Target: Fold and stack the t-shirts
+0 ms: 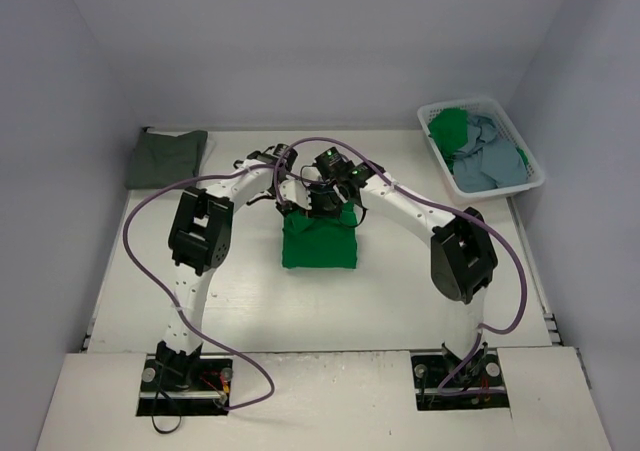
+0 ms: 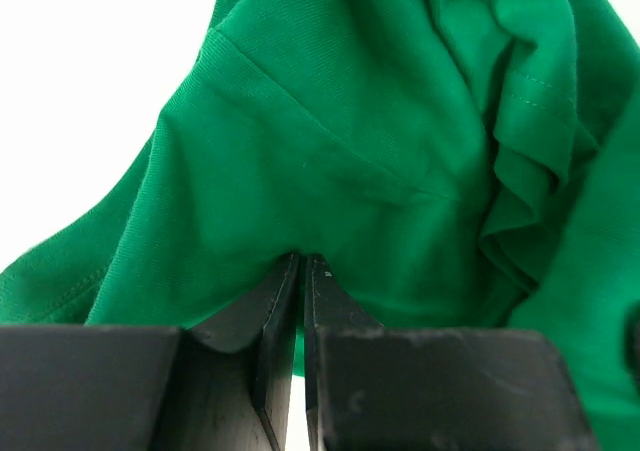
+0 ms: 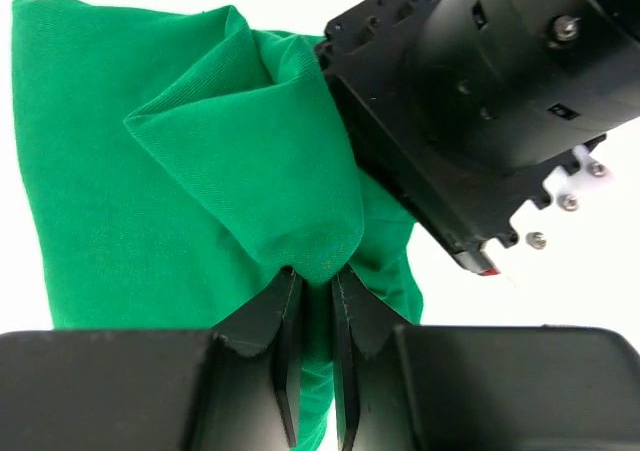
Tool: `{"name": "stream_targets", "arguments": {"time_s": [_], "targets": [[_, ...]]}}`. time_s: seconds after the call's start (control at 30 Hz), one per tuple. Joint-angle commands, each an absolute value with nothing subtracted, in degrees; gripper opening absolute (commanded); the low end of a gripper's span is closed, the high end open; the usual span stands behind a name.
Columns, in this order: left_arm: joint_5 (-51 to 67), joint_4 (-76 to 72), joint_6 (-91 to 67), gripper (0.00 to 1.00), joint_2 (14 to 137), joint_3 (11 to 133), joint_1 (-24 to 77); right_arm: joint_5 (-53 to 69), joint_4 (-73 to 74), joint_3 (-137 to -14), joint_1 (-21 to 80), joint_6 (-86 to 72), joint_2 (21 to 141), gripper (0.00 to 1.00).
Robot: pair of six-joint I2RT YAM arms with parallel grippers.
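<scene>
While I grip it at two points, I am mid-fold on the green t-shirt point(image 1: 318, 243), which lies well left of the white basket point(image 1: 500, 106). My left gripper point(image 2: 303, 263) is clamped on a fold of cloth, my right gripper point(image 3: 316, 276) on a bunched corner. Next, I judge, the left must let go while the right holds still.

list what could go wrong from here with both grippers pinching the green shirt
1. The left gripper and right gripper grip the green t-shirt very close together, so the wrists may collide.
2. Each pinches only a small bunch of cloth; it could slip out and spoil the fold.
</scene>
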State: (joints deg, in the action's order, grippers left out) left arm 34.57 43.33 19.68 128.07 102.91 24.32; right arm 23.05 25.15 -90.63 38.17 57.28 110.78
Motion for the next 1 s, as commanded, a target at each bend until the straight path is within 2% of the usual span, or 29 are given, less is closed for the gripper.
{"name": "stream_targets", "arguments": {"time_s": [0.0,0.23,0.53,0.63,0.67,0.73,0.97], "targets": [[37.3,50.2,23.0,0.02,126.7,101.3,26.2,23.5,24.0,-93.3,37.8,57.2,108.3,0.0],[42.7,54.0,26.3,0.02,126.9,102.1,27.2,23.5,24.0,-93.2,37.4,57.8,109.2,0.0],[42.5,54.8,27.2,0.04,124.0,101.6,26.2,24.3,23.6,-92.6,37.4,58.0,110.6,0.0],[41.0,55.0,26.8,0.1,122.4,103.4,25.2,24.6,23.6,-92.0,37.4,58.0,110.5,0.0],[40.8,54.8,26.2,0.18,122.1,104.5,24.4,24.6,23.6,-91.9,37.5,57.9,110.5,0.0],[40.9,54.8,25.4,0.24,121.3,106.0,23.5,24.6,23.6,-91.7,37.4,57.9,110.2,0.0],[40.6,54.5,21.9,0.31,119.4,113.7,20.0,24.4,23.6,-91.0,37.4,58.0,109.4,0.0]]}}
